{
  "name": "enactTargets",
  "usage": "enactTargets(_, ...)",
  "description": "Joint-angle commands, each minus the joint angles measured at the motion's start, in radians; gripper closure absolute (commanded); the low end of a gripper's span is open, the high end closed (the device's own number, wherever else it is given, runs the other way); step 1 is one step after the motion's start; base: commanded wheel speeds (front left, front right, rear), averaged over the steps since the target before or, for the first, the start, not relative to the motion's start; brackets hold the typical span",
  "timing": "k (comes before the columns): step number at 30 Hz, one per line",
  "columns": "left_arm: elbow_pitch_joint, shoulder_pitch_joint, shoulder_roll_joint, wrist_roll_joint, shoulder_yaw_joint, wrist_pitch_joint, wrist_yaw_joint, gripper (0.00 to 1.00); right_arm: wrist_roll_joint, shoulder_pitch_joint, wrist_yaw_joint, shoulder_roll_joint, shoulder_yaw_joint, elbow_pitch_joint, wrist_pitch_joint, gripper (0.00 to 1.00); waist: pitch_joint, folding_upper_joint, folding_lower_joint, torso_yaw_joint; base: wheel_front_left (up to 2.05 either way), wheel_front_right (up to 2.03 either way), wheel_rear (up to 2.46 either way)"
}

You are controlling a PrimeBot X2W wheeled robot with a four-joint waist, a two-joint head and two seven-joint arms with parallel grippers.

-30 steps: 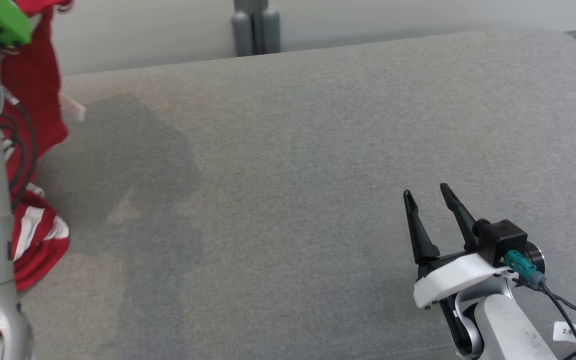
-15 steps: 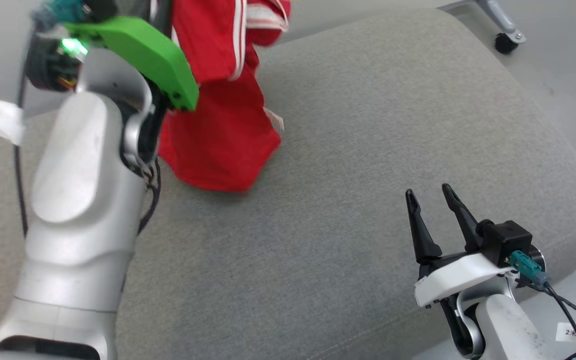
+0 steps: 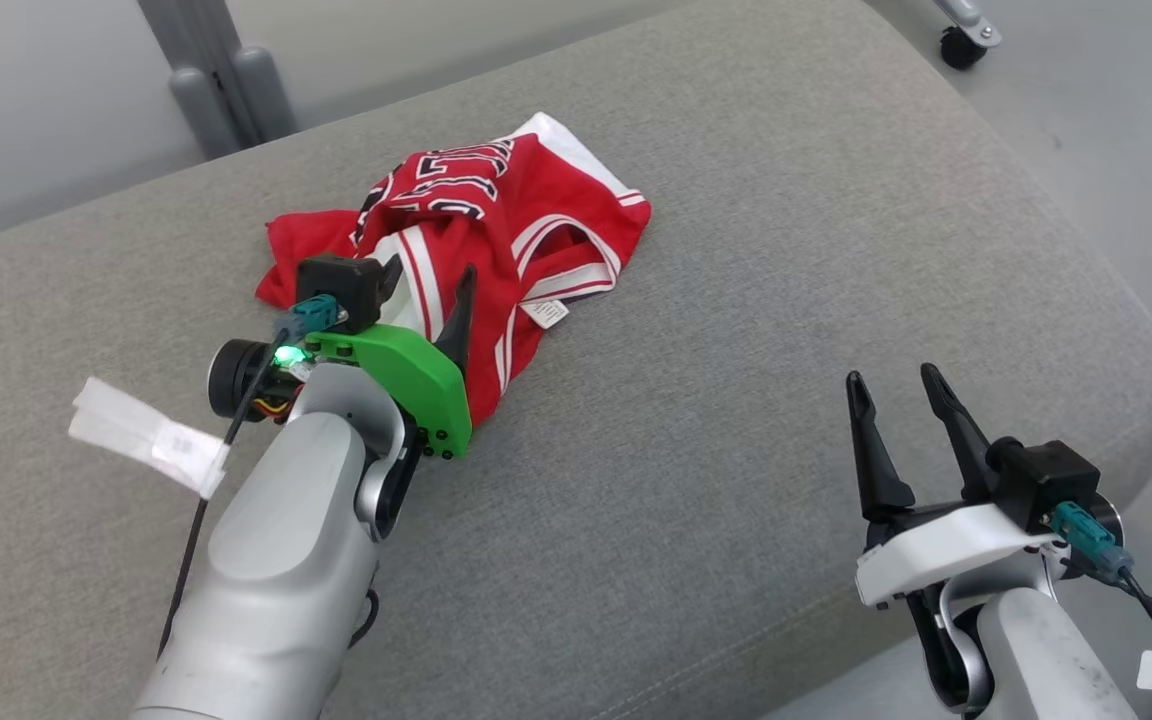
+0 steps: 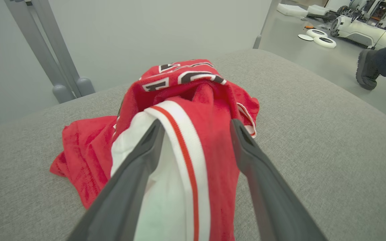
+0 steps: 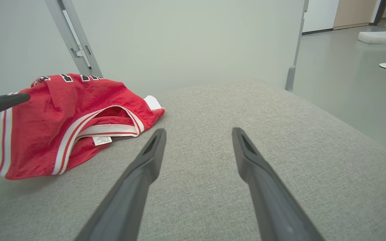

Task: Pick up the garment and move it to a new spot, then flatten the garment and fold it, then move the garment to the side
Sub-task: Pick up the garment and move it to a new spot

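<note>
And we let go! The left gripper [image 3: 428,290] throws its jaws wide, and the jersey [image 3: 506,200], dangling a moment ago, slumps crumpled on the cushion [image 3: 736,300], cloth loose between them. The right gripper [image 3: 893,385] waits, jaws apart. Flattening comes next.

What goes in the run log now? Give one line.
red jersey: heaped on grey cushion | left pincer: open, astride jersey fold | right pincer: open, over bare cushion | flattening: not started
</note>
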Motion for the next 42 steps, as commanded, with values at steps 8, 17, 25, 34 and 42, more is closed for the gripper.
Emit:
enactTargets(8, -0.107, 0.102, 0.002, -0.136, -0.022, -0.183, 0.003, 0.0, -0.053, 0.053, 0.0, -0.002, -0.1, -0.021, -0.003, 0.0, -0.098, -0.0001, 0.0, 0.258, 0.0, 0.0, 0.0)
enactTargets(17, -0.357, 0.315, 0.067, -0.032, 0.08, -0.21, 0.048, 0.0, -0.077, 0.103, 0.0, -0.002, -0.154, -0.061, 0.023, 0.0, -0.134, -0.0001, 0.0, 0.426, 0.0, 0.0, 0.0)
enactTargets(25, -0.477, 0.517, 0.082, 0.036, 0.208, -0.21, 0.015, 0.0, -0.088, 0.138, 0.0, -0.002, -0.16, -0.08, 0.044, 0.0, -0.153, -0.0001, 0.0, 0.466, 0.0, 0.0, 0.0)
enactTargets(34, -0.515, 0.598, 0.05, 0.078, 0.298, -0.21, -0.038, 0.0, -0.094, 0.148, 0.0, -0.002, -0.142, -0.061, 0.055, 0.0, -0.137, -0.0001, 0.0, 0.427, 0.0, 0.0, 0.0)
enactTargets(42, -0.517, 0.597, 0.018, 0.098, 0.335, -0.21, -0.063, 0.0, -0.094, 0.121, 0.0, -0.001, -0.121, -0.037, 0.047, 0.0, -0.111, -0.0001, 0.0, 0.385, 0.0, 0.0, 0.0)
